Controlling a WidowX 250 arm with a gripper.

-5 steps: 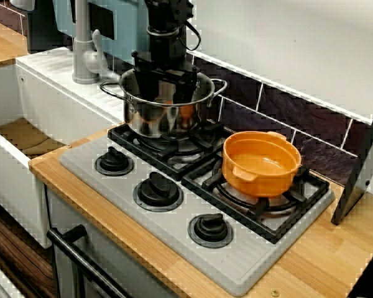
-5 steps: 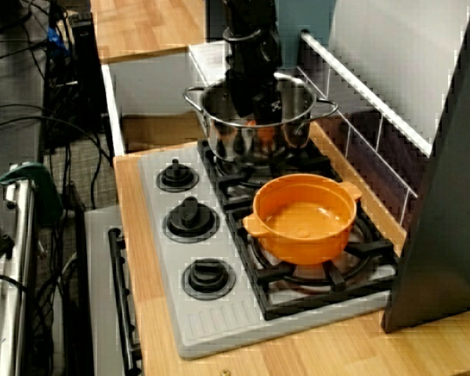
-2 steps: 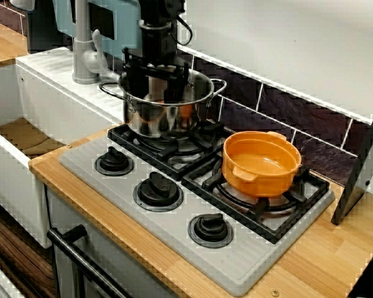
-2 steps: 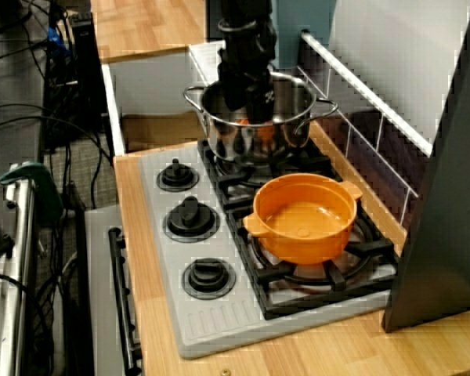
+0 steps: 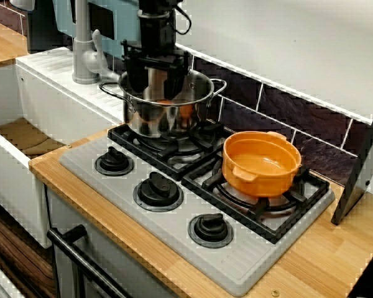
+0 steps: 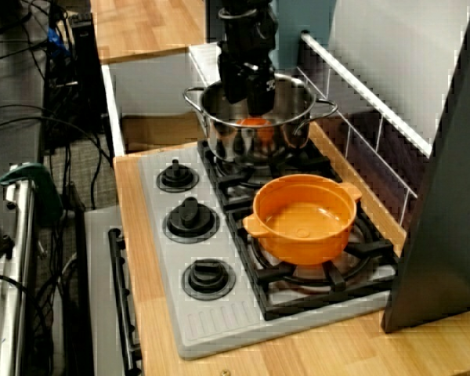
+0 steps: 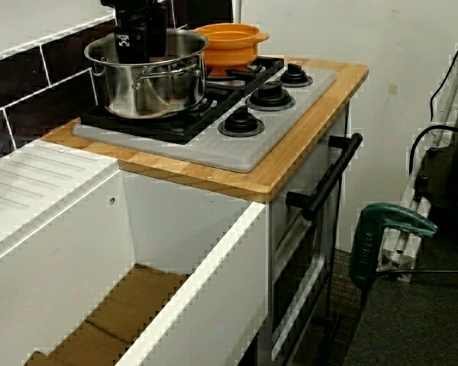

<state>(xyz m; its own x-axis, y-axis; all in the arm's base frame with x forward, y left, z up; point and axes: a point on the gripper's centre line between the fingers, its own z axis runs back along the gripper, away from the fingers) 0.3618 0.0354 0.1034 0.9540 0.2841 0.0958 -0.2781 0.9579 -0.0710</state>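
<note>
Now — fingers [image 5: 135,76] apart inside steel pot [image 5: 150,119].

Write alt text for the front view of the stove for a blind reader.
A black end effector, fingers apart, hangs in the mouth of a steel pot on the stove, above something orange. An empty orange pot sits beside it.

From the sink side, the gripper [image 7: 141,52] hangs inside the steel pot [image 7: 149,84] on the nearer burner (its fingertips are hidden below the rim). An orange bowl [image 7: 229,40] sits just behind on the stove [image 7: 240,151], beside three black knobs [image 7: 242,122].
</note>
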